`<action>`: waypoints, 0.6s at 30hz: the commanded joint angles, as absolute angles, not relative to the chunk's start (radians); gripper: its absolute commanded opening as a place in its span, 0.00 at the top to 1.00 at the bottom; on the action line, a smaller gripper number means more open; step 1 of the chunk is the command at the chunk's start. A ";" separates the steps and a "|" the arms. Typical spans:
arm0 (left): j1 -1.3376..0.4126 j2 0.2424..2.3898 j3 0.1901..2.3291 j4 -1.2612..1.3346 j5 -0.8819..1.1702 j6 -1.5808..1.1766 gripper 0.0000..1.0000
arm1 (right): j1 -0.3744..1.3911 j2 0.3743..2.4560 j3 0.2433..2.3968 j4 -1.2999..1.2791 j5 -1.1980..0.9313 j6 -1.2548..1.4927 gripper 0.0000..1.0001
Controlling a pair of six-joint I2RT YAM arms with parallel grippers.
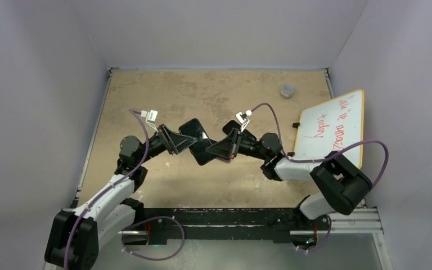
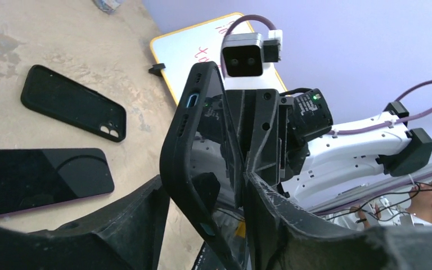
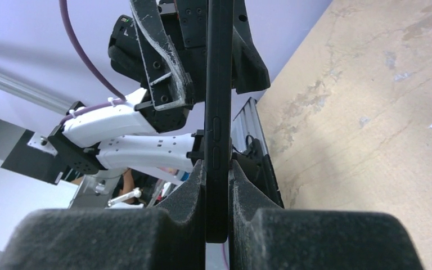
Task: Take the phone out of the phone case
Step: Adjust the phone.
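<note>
A phone [image 2: 218,132] in a black phone case [image 2: 174,146] is held roughly flat above the table between both arms. My right gripper [image 3: 217,169] is shut on the cased phone [image 3: 218,84], pinching it edge-on between both pads. My left gripper [image 2: 202,191] straddles the other end. Its right finger [image 2: 292,225] lies against the screen side, while a strip of table shows between its left finger [image 2: 124,225] and the case rim. From above, the left gripper [image 1: 181,140] and right gripper [image 1: 225,147] meet at the phone [image 1: 205,152].
A bare black case [image 2: 73,101] and a second phone, screen up [image 2: 39,177], lie on the tan table [image 1: 163,90] under the arms. A whiteboard with red writing [image 1: 332,126] leans at the right. A small grey object [image 1: 287,90] sits at the back right.
</note>
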State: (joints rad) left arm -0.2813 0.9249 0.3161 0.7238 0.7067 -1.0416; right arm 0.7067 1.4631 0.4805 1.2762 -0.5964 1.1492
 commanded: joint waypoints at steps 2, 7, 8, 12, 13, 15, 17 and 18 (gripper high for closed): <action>-0.276 0.945 0.299 0.874 0.748 -1.100 0.55 | 0.707 1.497 0.534 1.507 -0.655 1.247 1.00; -0.276 0.969 0.289 0.932 0.758 -1.132 0.73 | 0.708 1.528 0.543 1.538 -0.654 1.266 1.00; -0.276 0.971 0.290 0.935 0.759 -1.137 0.79 | 0.707 1.531 0.544 1.531 -0.654 1.262 1.00; -0.276 0.968 0.297 0.926 0.746 -1.150 1.00 | 0.707 1.536 0.548 1.502 -0.653 1.234 0.96; -0.276 0.963 0.296 0.922 0.738 -1.153 1.00 | 0.707 1.534 0.549 1.491 -0.650 1.225 0.92; -0.276 0.948 0.285 0.904 0.709 -1.166 1.00 | 0.708 1.528 0.542 1.465 -0.643 1.203 0.80; -0.276 0.926 0.264 0.883 0.666 -1.202 1.00 | 0.707 1.517 0.530 1.445 -0.628 1.173 0.67; -0.276 0.913 0.250 0.875 0.641 -1.222 1.00 | 0.707 1.509 0.525 1.425 -0.620 1.158 0.61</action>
State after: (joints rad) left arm -0.2817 0.9585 0.2882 0.8577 0.7223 -1.1931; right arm 0.7059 1.5528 0.4953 1.4010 -0.6445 1.2098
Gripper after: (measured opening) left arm 0.148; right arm 0.286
